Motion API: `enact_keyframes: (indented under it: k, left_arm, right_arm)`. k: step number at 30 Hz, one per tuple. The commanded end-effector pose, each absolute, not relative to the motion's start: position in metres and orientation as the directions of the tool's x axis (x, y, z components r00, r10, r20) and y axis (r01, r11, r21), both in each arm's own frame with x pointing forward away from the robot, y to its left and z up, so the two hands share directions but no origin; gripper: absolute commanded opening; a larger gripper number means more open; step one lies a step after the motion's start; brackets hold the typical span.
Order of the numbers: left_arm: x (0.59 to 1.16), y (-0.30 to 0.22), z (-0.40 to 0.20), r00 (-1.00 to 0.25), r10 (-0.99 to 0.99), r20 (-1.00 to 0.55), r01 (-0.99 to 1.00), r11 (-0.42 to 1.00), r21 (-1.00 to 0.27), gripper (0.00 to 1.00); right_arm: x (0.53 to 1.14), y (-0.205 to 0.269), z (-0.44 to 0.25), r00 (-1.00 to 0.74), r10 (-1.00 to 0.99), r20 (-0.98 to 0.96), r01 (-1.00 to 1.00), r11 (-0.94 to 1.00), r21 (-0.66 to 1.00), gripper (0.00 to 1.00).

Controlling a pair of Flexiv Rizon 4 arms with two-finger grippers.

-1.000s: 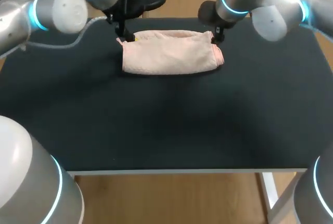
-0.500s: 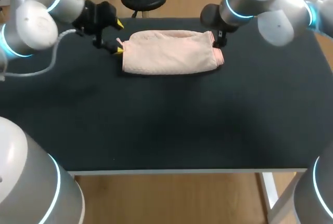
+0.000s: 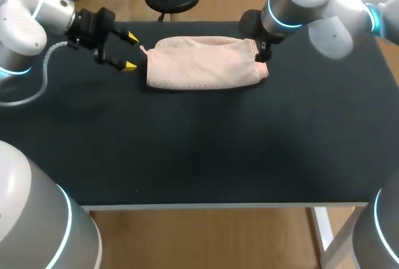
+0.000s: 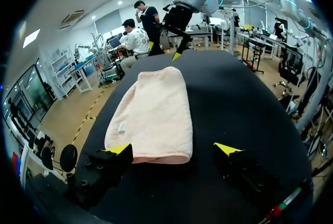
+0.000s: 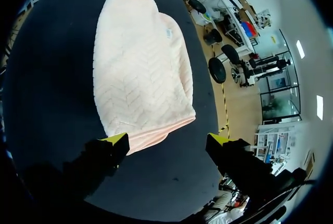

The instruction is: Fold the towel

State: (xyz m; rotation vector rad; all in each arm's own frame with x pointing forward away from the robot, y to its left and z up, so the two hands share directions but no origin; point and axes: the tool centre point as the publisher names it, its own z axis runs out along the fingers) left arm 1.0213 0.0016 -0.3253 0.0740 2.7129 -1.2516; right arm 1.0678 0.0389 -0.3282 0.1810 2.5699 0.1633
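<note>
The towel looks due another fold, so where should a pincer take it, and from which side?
Probably the short end of the towel nearest the left pincer, coming in low from that side. It lies as a flat band, and that end is a rounded, doubled edge facing the open fingers.

The pale pink towel (image 3: 202, 63) lies folded flat near the table's far edge.

1. Pink towel (image 3: 202, 63), folded into a wide strip, lies twd far side of black table (image 3: 187, 150).
2. L gripper (image 3: 131, 51): fingers spread, just beside towel's left end, apart.
3. R gripper (image 3: 262, 57): at towel's right end.
</note>
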Motion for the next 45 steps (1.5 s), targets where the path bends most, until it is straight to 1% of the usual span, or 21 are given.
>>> enact_keyframes:
  k: [1,2,26,27,30,37,39,41,44,45]
  left_arm:
    - [1.016,0.004,-0.328,-0.984,-0.028,-0.178,0.126,0.598,-0.792,1.00]
    - [1.015,0.004,-0.327,-0.984,-0.020,-0.179,0.131,0.606,-0.784,1.00]
    - [1.015,0.004,-0.327,-0.984,-0.020,-0.179,0.131,0.606,-0.784,1.00]
    - [1.015,0.004,-0.327,-0.984,-0.020,-0.179,0.131,0.606,-0.784,1.00]
    - [1.015,0.004,-0.327,-0.984,-0.020,-0.179,0.131,0.606,-0.784,1.00]
    - [1.015,0.004,-0.327,-0.984,-0.020,-0.179,0.131,0.606,-0.784,1.00]
    - [1.015,0.004,-0.327,-0.984,-0.020,-0.179,0.131,0.606,-0.784,1.00]
    - [1.015,0.004,-0.327,-0.984,-0.020,-0.179,0.131,0.606,-0.784,1.00]
    - [1.015,0.004,-0.327,-0.984,-0.020,-0.179,0.131,0.606,-0.784,1.00]
    - [1.015,0.004,-0.327,-0.984,-0.020,-0.179,0.131,0.606,-0.784,1.00]
  right_arm:
    - [1.060,0.040,-0.321,-0.849,0.102,-0.519,0.042,0.991,0.126,1.00]
    - [1.057,0.040,-0.318,-0.851,0.046,-0.522,-0.007,0.995,0.100,1.00]
    - [1.057,0.040,-0.318,-0.851,0.046,-0.522,-0.007,0.995,0.100,1.00]
    - [1.063,0.035,-0.321,-0.818,0.132,-0.560,0.047,0.985,0.164,1.00]
    - [1.072,0.022,-0.322,-0.759,0.311,-0.573,0.149,0.939,0.311,1.00]
    - [1.065,0.017,-0.316,-0.665,0.530,-0.527,0.258,0.825,0.504,1.00]
    - [1.063,0.017,-0.314,-0.641,0.623,-0.448,0.342,0.754,0.561,1.00]
    - [1.063,0.017,-0.313,-0.579,0.725,-0.375,0.443,0.665,0.602,1.00]
    - [1.066,0.016,-0.312,-0.468,0.866,-0.175,0.602,0.458,0.655,1.00]
    - [1.067,0.016,-0.311,-0.449,0.886,-0.111,0.623,0.400,0.672,1.00]
